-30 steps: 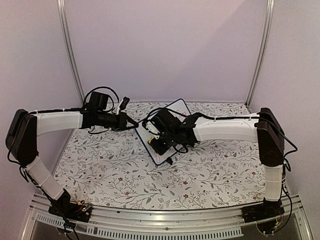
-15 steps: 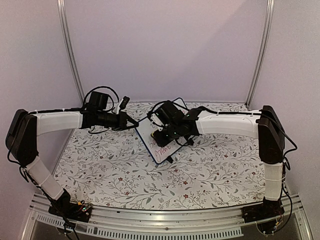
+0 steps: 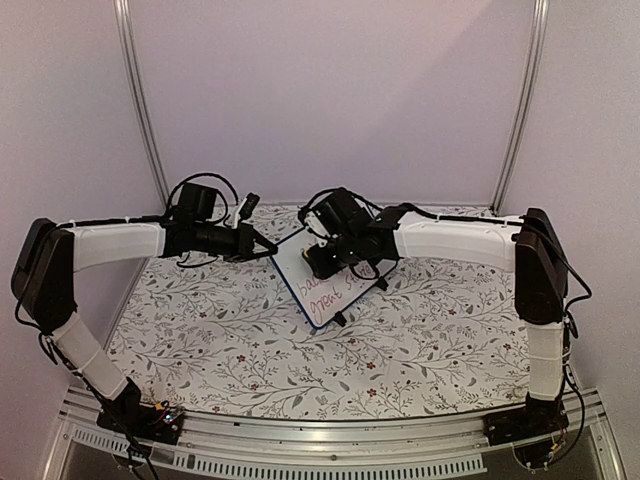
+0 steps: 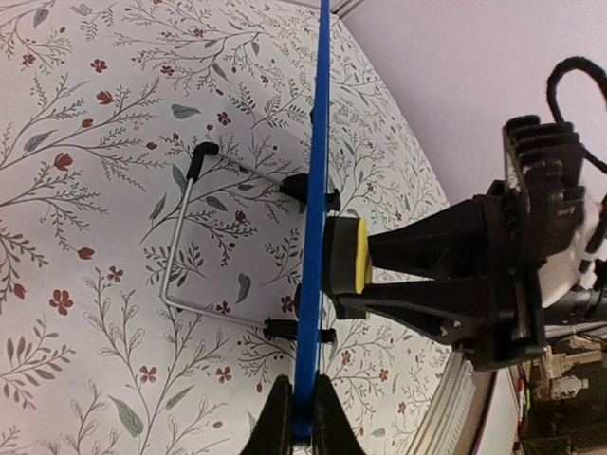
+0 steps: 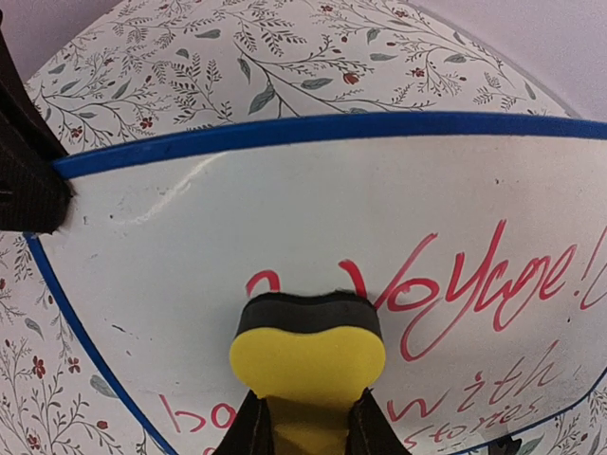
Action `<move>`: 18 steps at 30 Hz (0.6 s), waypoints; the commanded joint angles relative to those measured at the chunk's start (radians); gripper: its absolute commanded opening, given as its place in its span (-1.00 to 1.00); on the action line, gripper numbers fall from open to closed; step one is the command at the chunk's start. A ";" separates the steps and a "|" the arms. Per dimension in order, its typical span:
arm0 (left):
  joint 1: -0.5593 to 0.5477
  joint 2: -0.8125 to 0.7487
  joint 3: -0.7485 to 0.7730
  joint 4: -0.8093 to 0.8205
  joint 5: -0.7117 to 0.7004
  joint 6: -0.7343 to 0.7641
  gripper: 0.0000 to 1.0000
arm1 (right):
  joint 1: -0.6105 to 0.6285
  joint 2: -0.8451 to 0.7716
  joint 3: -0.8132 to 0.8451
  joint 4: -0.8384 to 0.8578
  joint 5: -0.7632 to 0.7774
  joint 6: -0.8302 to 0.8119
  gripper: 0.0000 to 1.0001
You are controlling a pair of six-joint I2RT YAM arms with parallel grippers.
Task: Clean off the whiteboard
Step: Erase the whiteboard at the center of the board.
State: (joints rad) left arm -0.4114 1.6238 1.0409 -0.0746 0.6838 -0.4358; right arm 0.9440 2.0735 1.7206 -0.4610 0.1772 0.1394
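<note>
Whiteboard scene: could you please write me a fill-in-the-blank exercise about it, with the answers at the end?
1. The right fingers press a ____ eraser against the whiteboard.
2. The whiteboard's frame is ____.
3. The word "Voyage!" is written in ____.
4. The fingers pinching the board's edge belong to the ____ arm.

Answers: yellow; blue; red; left

Whiteboard [image 4: 320, 123] edge-on in left claw [image 4: 302, 409]
</note>
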 commanded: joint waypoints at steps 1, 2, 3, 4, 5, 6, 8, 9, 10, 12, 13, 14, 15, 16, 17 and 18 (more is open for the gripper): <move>-0.001 -0.015 0.027 0.002 0.011 -0.015 -0.91 | 0.003 0.003 -0.058 -0.001 -0.013 0.016 -0.59; -0.002 -0.015 0.027 0.002 0.012 -0.016 -0.91 | 0.003 0.000 -0.072 0.002 -0.013 0.019 -0.59; -0.002 -0.016 0.027 0.002 0.013 -0.016 -0.90 | 0.003 -0.007 -0.083 0.007 -0.013 0.021 -0.59; -0.002 -0.017 0.027 0.001 0.014 -0.016 -0.90 | 0.003 -0.010 -0.093 0.009 -0.014 0.025 -0.59; -0.002 -0.017 0.027 0.003 0.015 -0.016 -0.90 | 0.003 -0.012 -0.099 0.010 -0.015 0.026 -0.59; -0.003 -0.016 0.027 0.004 0.015 -0.016 -0.90 | 0.003 -0.013 -0.102 0.010 -0.016 0.029 -0.60; -0.002 -0.016 0.027 0.004 0.016 -0.017 -0.91 | 0.003 -0.013 -0.102 0.012 -0.019 0.030 -0.59; -0.002 -0.016 0.027 0.004 0.016 -0.016 -0.90 | 0.003 -0.013 -0.100 0.012 -0.020 0.031 -0.59; -0.002 -0.016 0.027 0.003 0.016 -0.017 -0.91 | 0.003 -0.015 -0.097 0.014 -0.022 0.030 -0.60; -0.004 -0.018 0.027 0.004 0.016 -0.017 -0.90 | 0.003 -0.015 -0.084 0.017 -0.024 0.029 -0.59; -0.003 -0.018 0.026 0.002 0.016 -0.016 -0.90 | 0.003 -0.014 -0.077 0.014 -0.022 0.029 -0.59; -0.004 -0.019 0.027 0.003 0.016 -0.016 -0.90 | 0.003 -0.013 -0.068 0.013 -0.024 0.027 -0.59; -0.004 -0.020 0.027 0.003 0.016 -0.015 -0.89 | 0.003 -0.010 -0.061 0.012 -0.025 0.026 -0.59; -0.004 -0.021 0.026 0.004 0.016 -0.016 -0.90 | 0.003 -0.009 -0.055 0.012 -0.025 0.024 -0.59; -0.004 -0.021 0.025 0.004 0.014 -0.016 -0.90 | 0.003 -0.007 -0.050 0.012 -0.024 0.023 -0.59; -0.004 -0.022 0.025 0.004 0.014 -0.016 -0.90 | 0.003 -0.007 -0.047 0.012 -0.025 0.021 -0.59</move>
State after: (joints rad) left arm -0.4110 1.6238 1.0409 -0.0803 0.6716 -0.4358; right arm 0.9443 2.0556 1.6508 -0.4255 0.1722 0.1612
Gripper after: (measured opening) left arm 0.054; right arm 0.211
